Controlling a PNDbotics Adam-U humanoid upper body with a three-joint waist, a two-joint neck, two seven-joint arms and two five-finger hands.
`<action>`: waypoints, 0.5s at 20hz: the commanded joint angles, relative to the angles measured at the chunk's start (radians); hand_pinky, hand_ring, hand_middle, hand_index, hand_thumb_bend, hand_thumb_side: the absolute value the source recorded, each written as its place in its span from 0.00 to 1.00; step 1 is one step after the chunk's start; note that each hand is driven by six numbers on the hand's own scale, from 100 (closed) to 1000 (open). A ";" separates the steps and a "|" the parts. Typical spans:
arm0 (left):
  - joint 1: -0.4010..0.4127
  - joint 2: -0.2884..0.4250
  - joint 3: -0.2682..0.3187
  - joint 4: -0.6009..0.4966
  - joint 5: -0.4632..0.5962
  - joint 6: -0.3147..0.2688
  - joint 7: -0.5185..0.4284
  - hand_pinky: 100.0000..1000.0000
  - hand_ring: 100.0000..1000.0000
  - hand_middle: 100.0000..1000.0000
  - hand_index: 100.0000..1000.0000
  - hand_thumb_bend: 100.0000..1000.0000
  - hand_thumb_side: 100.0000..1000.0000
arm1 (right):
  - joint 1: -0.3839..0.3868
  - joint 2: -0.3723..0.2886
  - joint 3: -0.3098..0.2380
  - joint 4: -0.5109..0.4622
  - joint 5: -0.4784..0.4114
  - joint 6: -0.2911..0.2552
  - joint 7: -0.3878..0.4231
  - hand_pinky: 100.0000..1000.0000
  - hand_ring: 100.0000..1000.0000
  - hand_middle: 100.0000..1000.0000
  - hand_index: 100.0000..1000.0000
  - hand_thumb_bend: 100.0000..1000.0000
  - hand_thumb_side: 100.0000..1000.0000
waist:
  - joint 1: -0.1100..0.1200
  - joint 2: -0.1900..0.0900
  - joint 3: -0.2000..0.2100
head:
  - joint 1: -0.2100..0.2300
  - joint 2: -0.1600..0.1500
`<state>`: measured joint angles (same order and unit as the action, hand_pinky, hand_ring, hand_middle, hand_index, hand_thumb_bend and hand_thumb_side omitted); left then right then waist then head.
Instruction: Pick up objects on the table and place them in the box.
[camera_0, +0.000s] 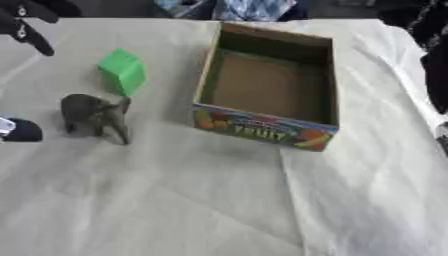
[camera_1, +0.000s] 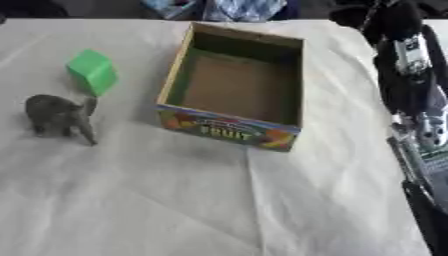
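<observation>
Two objects are waiting as your left hand (camera_0: 26, 27) is hanging at the far left corner, fingers too dark to read. The green block (camera_0: 122, 71) and grey elephant (camera_0: 94, 116) are lying nearer you, left of the empty box (camera_0: 267, 127). Your right arm (camera_1: 411, 75) is standing farther off.
</observation>
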<state>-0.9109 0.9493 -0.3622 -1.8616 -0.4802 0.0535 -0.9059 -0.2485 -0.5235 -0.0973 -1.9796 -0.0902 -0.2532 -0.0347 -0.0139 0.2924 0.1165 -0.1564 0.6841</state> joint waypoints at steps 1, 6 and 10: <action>-0.037 -0.004 -0.026 0.060 -0.009 -0.025 -0.001 0.72 0.84 1.00 0.86 0.55 0.52 | -0.006 -0.019 -0.003 -0.020 -0.008 0.002 0.003 0.79 0.71 0.71 0.96 0.32 1.00 | 0.003 -0.023 -0.002 | 0.006 -0.003; -0.075 -0.048 -0.058 0.134 -0.024 -0.038 -0.001 0.68 0.82 1.00 0.86 0.48 0.46 | -0.005 -0.015 -0.002 -0.020 -0.009 0.006 0.007 0.79 0.71 0.71 0.96 0.32 1.00 | 0.004 -0.024 -0.006 | 0.011 -0.004; -0.094 -0.077 -0.080 0.178 -0.039 -0.046 -0.001 0.68 0.82 1.00 0.85 0.46 0.44 | -0.006 -0.012 -0.002 -0.020 -0.010 0.010 0.009 0.79 0.71 0.70 0.96 0.32 1.00 | 0.005 -0.024 -0.009 | 0.017 -0.002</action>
<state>-0.9840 0.8620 -0.4460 -1.6922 -0.5114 0.0134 -0.9082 -0.2462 -0.5226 -0.0923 -1.9796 -0.0914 -0.2451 -0.0265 -0.0124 0.2909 0.1090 -0.1433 0.6840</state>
